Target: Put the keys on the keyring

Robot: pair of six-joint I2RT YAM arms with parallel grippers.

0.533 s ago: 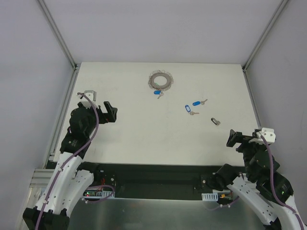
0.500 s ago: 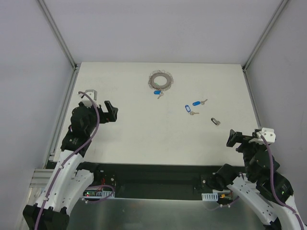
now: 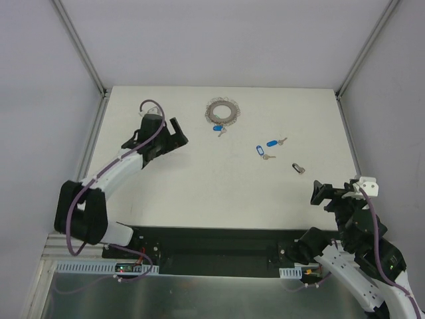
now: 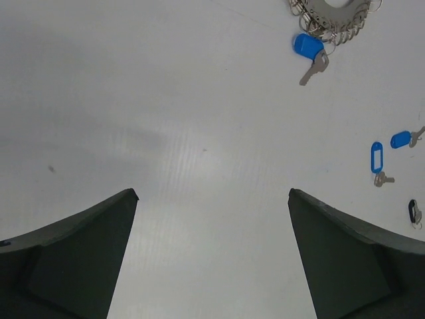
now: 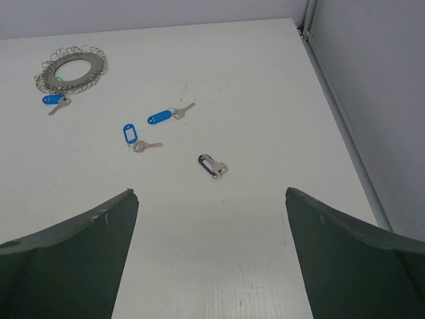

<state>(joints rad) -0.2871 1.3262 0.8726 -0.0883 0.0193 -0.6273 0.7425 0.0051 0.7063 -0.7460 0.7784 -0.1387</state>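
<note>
Both sets of jaws are spread wide with nothing in them. The left gripper (image 3: 179,133) hangs over the far-left part of the tabletop (image 3: 199,193). The keyring (image 3: 221,111) lies flat near the far edge, just ahead of that gripper and off to its right. In the left wrist view the ring is half cut off at the top right corner, so it's not lined up between the jaws at all.

One blue-tagged key (image 3: 218,130) sits right against the ring's near rim, and I can't tell if it's hooked on or only touching. The other two tagged keys (image 3: 271,142) lie loose, well apart from the ring and further right.

The black-headed key (image 5: 211,165) is the closest one to the right gripper (image 3: 320,194), pretty much dead ahead of it. It lies on a slant, with the dark head on the far-left end.

My guess is the right arm goes for the loose keys, and it'd need a wrist turn to pinch across that slant.
</note>
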